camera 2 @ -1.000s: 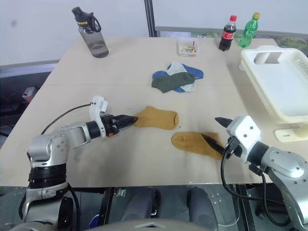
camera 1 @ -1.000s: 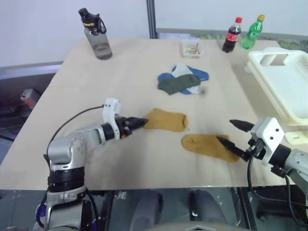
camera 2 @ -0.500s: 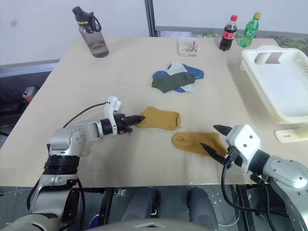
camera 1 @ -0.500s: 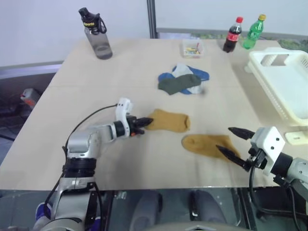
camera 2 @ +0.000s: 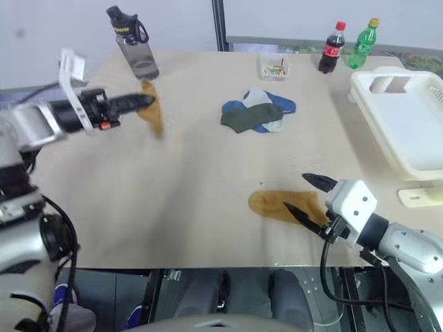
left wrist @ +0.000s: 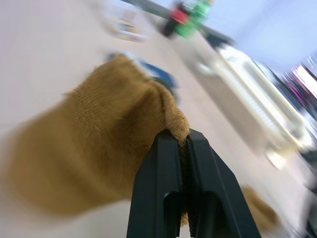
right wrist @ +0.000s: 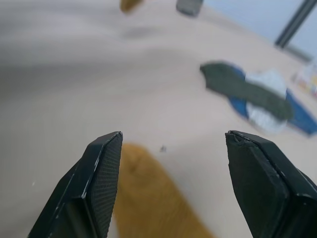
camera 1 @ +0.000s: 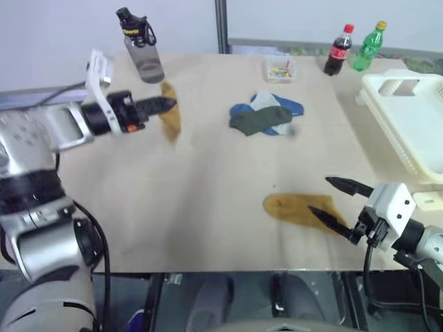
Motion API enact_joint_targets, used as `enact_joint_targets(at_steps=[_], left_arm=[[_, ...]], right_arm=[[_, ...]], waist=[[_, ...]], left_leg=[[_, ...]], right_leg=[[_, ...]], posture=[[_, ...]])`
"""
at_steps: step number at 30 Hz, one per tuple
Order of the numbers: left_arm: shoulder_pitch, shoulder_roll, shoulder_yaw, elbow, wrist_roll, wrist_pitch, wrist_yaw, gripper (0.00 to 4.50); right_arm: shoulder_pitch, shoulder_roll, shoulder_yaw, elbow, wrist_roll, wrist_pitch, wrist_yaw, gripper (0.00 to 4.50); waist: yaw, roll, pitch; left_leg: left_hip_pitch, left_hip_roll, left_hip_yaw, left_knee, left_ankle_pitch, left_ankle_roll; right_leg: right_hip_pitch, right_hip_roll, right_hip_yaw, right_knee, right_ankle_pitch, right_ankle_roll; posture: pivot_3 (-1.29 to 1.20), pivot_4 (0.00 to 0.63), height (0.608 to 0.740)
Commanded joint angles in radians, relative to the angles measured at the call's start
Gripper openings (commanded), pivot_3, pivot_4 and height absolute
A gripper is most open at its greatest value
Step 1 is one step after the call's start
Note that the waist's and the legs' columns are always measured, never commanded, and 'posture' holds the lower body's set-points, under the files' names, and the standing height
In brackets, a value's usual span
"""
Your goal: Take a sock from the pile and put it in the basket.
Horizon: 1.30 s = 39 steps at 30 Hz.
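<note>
My left gripper (camera 1: 168,106) is raised above the table's far left part and shut on a mustard yellow sock (camera 1: 171,120), which hangs from its fingertips; the left wrist view shows the sock (left wrist: 94,148) pinched between the two black fingers (left wrist: 163,163). The pile (camera 1: 265,116) of blue, dark green and pale socks lies at the table's middle back. A second mustard sock (camera 1: 294,207) lies flat near the front right. My right gripper (camera 1: 318,195) hovers open well above the table near that sock's right end. The white slotted basket (camera 1: 408,121) stands at the right edge.
A grey water bottle (camera 1: 142,50) stands at the back left, close behind the lifted sock. A small clear box (camera 1: 278,69), a cola bottle (camera 1: 337,52) and a green bottle (camera 1: 367,47) line the back edge. A white block (camera 1: 426,199) lies by the basket's near corner.
My left gripper closed on the nearer-left mustard sock and lifted it off the table, up and toward the back left. The right gripper stayed about where it was, still open.
</note>
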Motion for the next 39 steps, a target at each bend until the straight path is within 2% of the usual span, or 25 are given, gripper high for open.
enact_joint_targets(at_steps=[1,5,9,13,14,15,16,20,23,25,27,32,33,35,38,39], left_arm=[[0.021,-0.157,-0.213,-0.051,0.074,0.008,0.089,0.03],[0.076,-0.399,-0.399,0.04,0.235,-0.129,0.215,0.03],[0.094,-0.551,-0.502,0.168,0.342,-0.305,0.225,0.03],[0.065,-0.631,-0.455,0.199,0.322,-0.331,0.186,1.35],[0.066,-0.62,-0.439,0.167,0.303,-0.324,0.161,1.85],[0.072,-0.603,-0.428,0.131,0.29,-0.325,0.136,2.02],[0.087,-0.567,-0.424,0.081,0.285,-0.34,0.099,2.42],[0.168,-0.438,-0.386,-0.049,0.315,-0.54,-0.011,2.42],[0.222,-0.3,-0.399,-0.023,0.379,-0.701,-0.138,2.42],[0.249,-0.251,-0.439,0.02,0.445,-0.802,-0.169,2.42],[0.263,-0.243,-0.469,0.063,0.511,-0.872,-0.152,2.42],[0.3,-0.306,-0.479,0.174,0.598,-0.931,-0.071,2.42],[0.309,-0.315,-0.483,0.179,0.605,-0.932,-0.065,2.52],[0.323,-0.334,-0.479,0.181,0.609,-0.924,-0.063,2.52],[0.338,-0.359,-0.453,0.17,0.589,-0.896,-0.065,1.84],[0.342,-0.365,-0.443,0.162,0.582,-0.888,-0.07,1.42]], right_arm=[[-0.004,0.009,-0.01,-0.003,0.0,-0.025,-0.008,3.43],[-0.017,0.004,0.005,-0.002,-0.03,-0.01,-0.035,3.43],[-0.016,0.01,0.009,0.001,-0.015,0.026,-0.054,3.43],[-0.029,0.023,0.011,-0.014,0.006,0.075,-0.09,4.5],[-0.041,0.024,0.02,-0.02,0.0,0.091,-0.105,4.5],[-0.055,0.025,0.032,-0.021,-0.005,0.109,-0.12,4.5],[-0.082,0.03,0.051,-0.016,-0.007,0.143,-0.147,4.5],[-0.206,0.063,0.154,0.032,-0.003,0.271,-0.219,4.5],[-0.363,0.139,0.278,0.167,-0.058,0.334,-0.283,4.5],[-0.44,0.197,0.328,0.258,-0.084,0.366,-0.315,4.5],[-0.49,0.242,0.358,0.336,-0.105,0.383,-0.338,4.5],[-0.573,0.327,0.384,0.532,-0.15,0.394,-0.371,4.5],[-0.575,0.327,0.386,0.554,-0.155,0.398,-0.369,4.11],[-0.579,0.325,0.388,0.594,-0.172,0.396,-0.368,3.79],[-0.577,0.315,0.38,0.605,-0.18,0.396,-0.354,2.68],[-0.575,0.312,0.375,0.601,-0.18,0.4,-0.35,2.35]], waist=[[0.002,0.0,0.0],[-0.011,-0.001,0.001],[-0.019,-0.001,0.001],[-0.009,0.0,0.0],[-0.008,0.0,0.0],[-0.009,0.0,0.0],[-0.013,0.0,0.0],[-0.03,0.001,0.0],[-0.036,0.001,0.0],[-0.028,0.003,0.0],[-0.018,0.002,0.0],[0.002,0.002,0.0],[0.002,0.002,0.0],[0.0,0.003,0.0],[-0.004,0.003,-0.001],[-0.004,0.003,-0.001]], left_leg=[[0.0,0.0,0.0,0.0,0.0,0.0],[-0.001,0.0,0.001,0.0,0.001,-0.001],[-0.002,0.001,0.002,-0.001,0.002,-0.004],[-0.002,0.0,0.002,-0.001,0.0,0.001],[-0.002,0.0,0.002,0.0,0.0,0.001],[-0.002,0.0,0.002,0.0,0.0,0.001],[-0.002,0.001,0.003,0.0,0.0,0.001],[-0.001,0.003,0.003,-0.001,0.0,0.0],[-0.001,0.004,0.003,-0.001,0.0,0.0],[0.001,0.004,0.007,-0.001,0.0,0.0],[0.001,0.003,0.005,-0.001,0.0,0.0],[-0.006,0.0,0.002,0.0,0.0,0.0],[-0.006,-0.001,0.003,0.0,0.002,-0.003],[-0.007,-0.001,0.002,0.0,0.002,-0.003],[-0.005,0.0,0.003,-0.001,0.0,0.0],[-0.004,0.0,0.002,-0.001,0.0,0.001]], right_leg=[[0.0,0.0,0.0,0.0,0.0,0.0],[-0.002,0.0,0.002,0.001,0.0,0.0],[-0.005,0.001,0.003,0.002,0.0,-0.001],[-0.004,0.001,0.003,0.002,0.0,-0.001],[-0.004,0.001,0.003,0.002,0.0,0.0],[-0.004,0.001,0.003,0.002,0.0,0.0],[-0.004,0.001,0.003,0.002,0.0,0.0],[-0.005,0.002,0.004,0.003,0.0,-0.001],[-0.005,0.001,0.004,0.003,0.0,-0.001],[-0.005,0.003,0.008,0.003,0.0,-0.002],[-0.005,0.003,0.005,0.003,0.0,-0.002],[-0.006,0.001,0.002,-0.001,0.001,-0.001],[-0.005,0.0,0.003,-0.003,0.001,-0.001],[-0.005,0.0,0.002,-0.004,0.001,-0.001],[-0.005,0.0,0.003,-0.003,0.001,-0.001],[-0.005,0.001,0.002,-0.003,0.001,-0.001]], posture=[[0.0,0.15,0.74],[0.0,0.15,0.74],[0.0,0.15,0.74],[0.0,0.15,0.74],[0.0,0.15,0.74],[0.0,0.15,0.74],[0.0,0.15,0.74],[0.0,0.15,0.74],[0.0,0.15,0.74],[0.0,0.15,0.74],[0.0,0.15,0.74],[0.0,0.15,0.74],[0.0,0.15,0.74],[0.0,0.15,0.74],[0.0,0.15,0.74],[0.0,0.15,0.74]])
